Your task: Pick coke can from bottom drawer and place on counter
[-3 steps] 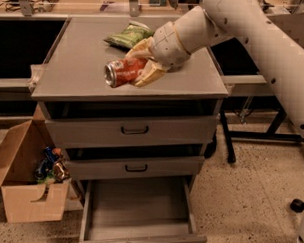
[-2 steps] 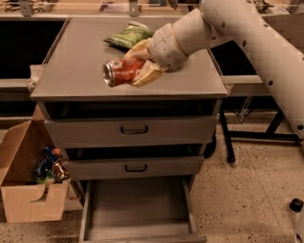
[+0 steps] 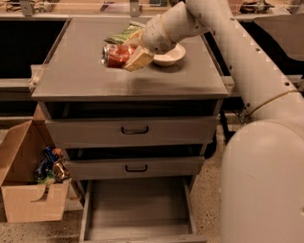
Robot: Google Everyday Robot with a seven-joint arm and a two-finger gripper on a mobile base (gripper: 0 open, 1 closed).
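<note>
My gripper (image 3: pixel 125 54) is shut on the coke can (image 3: pixel 115 55), a red-orange can with a silver end, held on its side a little above the counter (image 3: pixel 88 79). The can hangs over the middle of the grey top. The arm reaches in from the upper right. The bottom drawer (image 3: pixel 139 208) is pulled open below and nothing shows inside it.
A green snack bag (image 3: pixel 124 35) lies at the back of the counter, partly behind the gripper. A white bowl (image 3: pixel 169 55) sits to the right of the gripper. Two black-handled drawers (image 3: pixel 134 129) are shut. An open cardboard box (image 3: pixel 24 184) with clutter stands at lower left.
The arm has moved and now fills the right side. The gripper still holds the can over the counter, at about the same height but nearer the back.
</note>
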